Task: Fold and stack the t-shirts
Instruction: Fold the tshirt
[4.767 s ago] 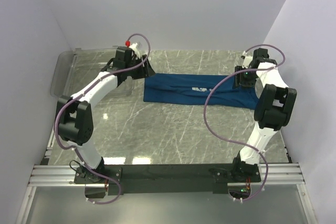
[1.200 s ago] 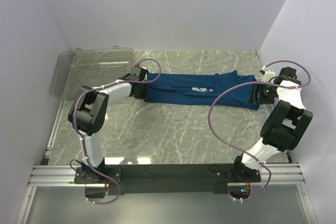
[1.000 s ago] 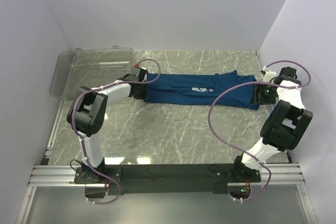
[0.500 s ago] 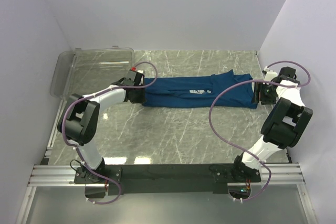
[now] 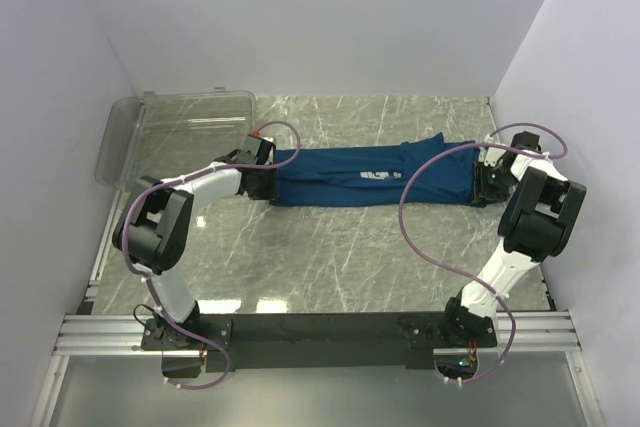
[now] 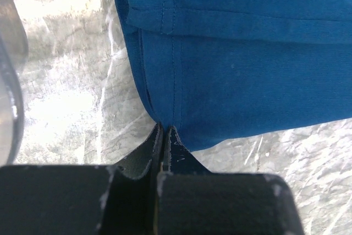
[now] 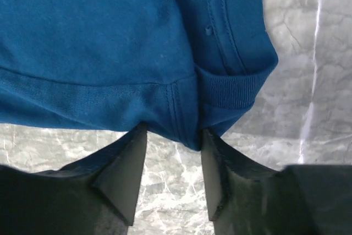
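T-shirt [image 5: 365, 175]: one, dark blue, laid out as a long band across the far middle of the worktop [image 5: 340, 257], with a small pale print [image 5: 376, 175] showing near its centre. Arms: two, each bent outward and lowered to one end of the band. Left tool [image 6: 165, 133]: one, its jaws pressed together with the corner of the t-shirt's left edge pinched at the tips. Right tool [image 7: 173, 134]: one, its jaws partly apart and set either side of a seamed fold at the t-shirt's right end; no pinch is seen there. Cables [image 5: 420, 237]: two, purple, one looped along each arm. Bin [image 5: 120, 142]: one, clear plastic, at the far left corner, apart from the t-shirt. The worktop is grey, veined like marble and glossy. Walls [image 5: 300, 17]: three, plain white, closing in the left, far and right sides.
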